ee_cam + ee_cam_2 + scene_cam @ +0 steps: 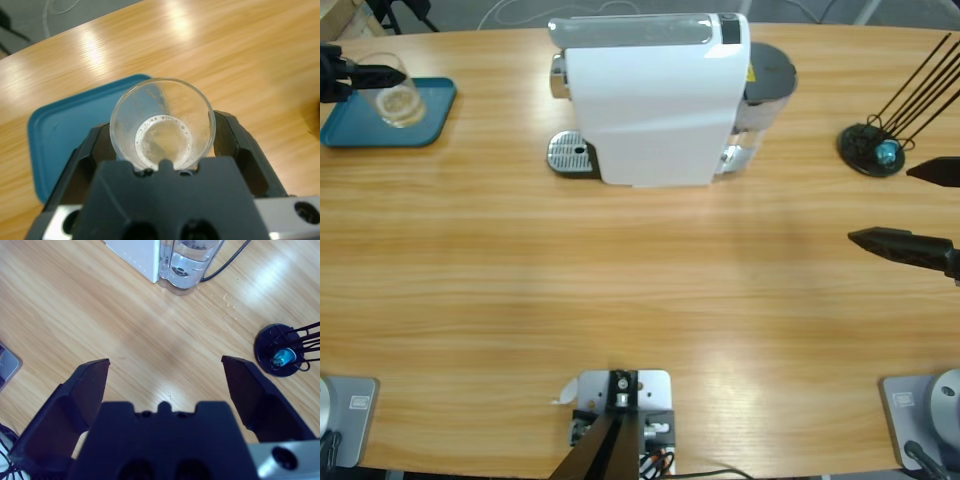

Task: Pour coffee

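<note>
Left gripper [162, 150]: jaws closed on the glass [162, 125], held upright over the teal tray [55, 130].
Coffee [162, 142]: shallow pale layer, foam ring, in the glass bottom.
Right gripper [165, 385]: jaws wide apart, holding nothing, well apart from the glass.
Coffee machine [650, 100]: mid-table, far side, between the arms.
Nearer arm: right.

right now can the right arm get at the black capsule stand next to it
Probably yes: the right gripper hangs open over bare table, and the capsule stand sits just off to one side with nothing between them.
</note>
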